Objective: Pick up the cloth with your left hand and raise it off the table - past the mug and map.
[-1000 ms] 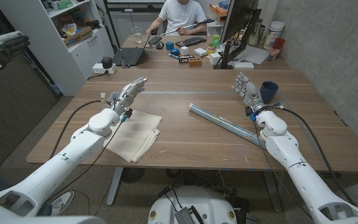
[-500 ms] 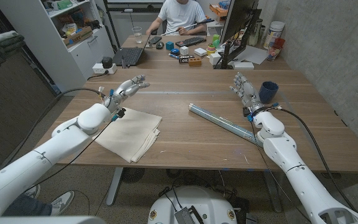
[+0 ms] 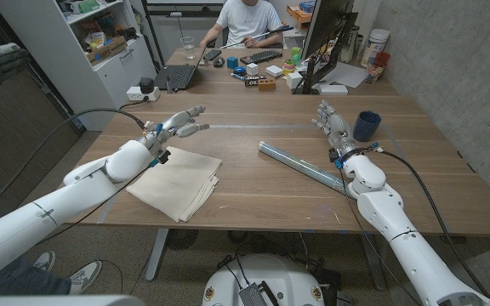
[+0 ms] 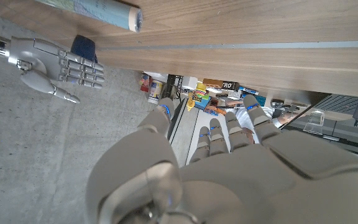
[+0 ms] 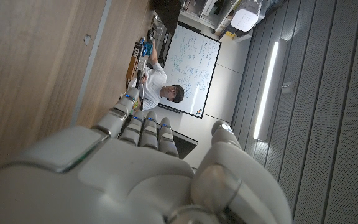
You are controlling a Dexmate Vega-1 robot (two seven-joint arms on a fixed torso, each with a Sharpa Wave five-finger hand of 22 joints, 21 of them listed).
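Over the last second our left arm has swung outward toward the table's left edge, and our left hand (image 3: 179, 125) has slid a little farther over the wood beyond the cloth, while the cloth, the map and the mug have stayed put. We see that hand with its fingers spread and nothing in it, hanging over the bare wooden table (image 3: 253, 191) just past the far corner of the cloth (image 3: 177, 182). The cloth, beige and folded, lies flat on the table's near left part, under our left wrist, and nothing grips it. Our right hand (image 3: 331, 121) stands upright with its fingers apart, likewise empty, just beside the dark blue mug (image 3: 367, 125) at the table's right. The rolled map (image 3: 306, 170) lies slantwise across the middle of the table, from near the centre toward our right forearm. Behind the table a person (image 3: 248, 20) sits at a cluttered desk with a laptop (image 3: 177, 76).
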